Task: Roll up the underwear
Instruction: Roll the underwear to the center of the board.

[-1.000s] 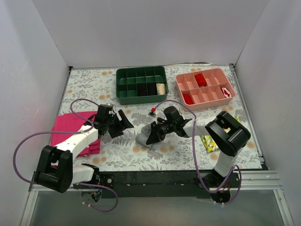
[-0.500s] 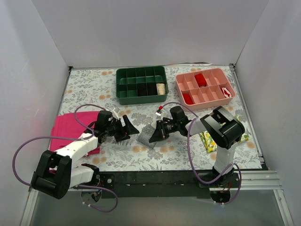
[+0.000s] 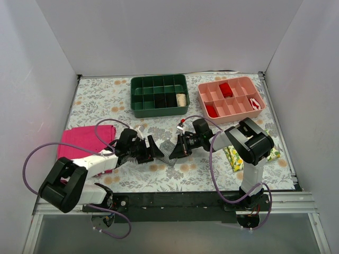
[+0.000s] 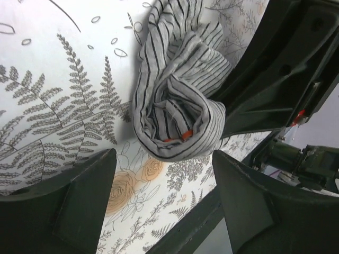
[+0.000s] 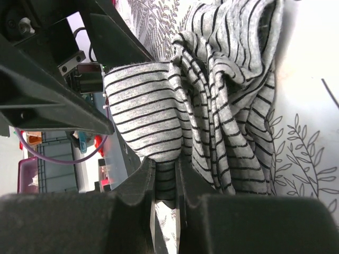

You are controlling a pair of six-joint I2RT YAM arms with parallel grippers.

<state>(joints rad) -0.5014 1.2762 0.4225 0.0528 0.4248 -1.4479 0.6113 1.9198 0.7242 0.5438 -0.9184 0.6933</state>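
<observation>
The underwear (image 3: 168, 154), grey-and-white striped, lies bunched into a loose roll on the floral table cover between my two grippers. In the left wrist view the roll's open end (image 4: 177, 116) faces the camera, with bits of orange trim inside. My left gripper (image 4: 164, 211) stands open just short of it, one finger to each side, touching nothing. My right gripper (image 5: 165, 185) is shut on a fold of the striped fabric (image 5: 212, 95). From above, the left gripper (image 3: 154, 149) and the right gripper (image 3: 178, 148) sit close together on either side of the cloth.
A green divided tray (image 3: 159, 110) and a pink divided tray (image 3: 231, 114) stand at the back. A magenta cloth (image 3: 82, 140) lies at the left under my left arm. A lemon-print cloth (image 3: 234, 159) lies at the right. Purple cables loop around both arms.
My left gripper has moved right and nearer, up to the underwear, still open. The right gripper shifted a little with the cloth and keeps its grip.
</observation>
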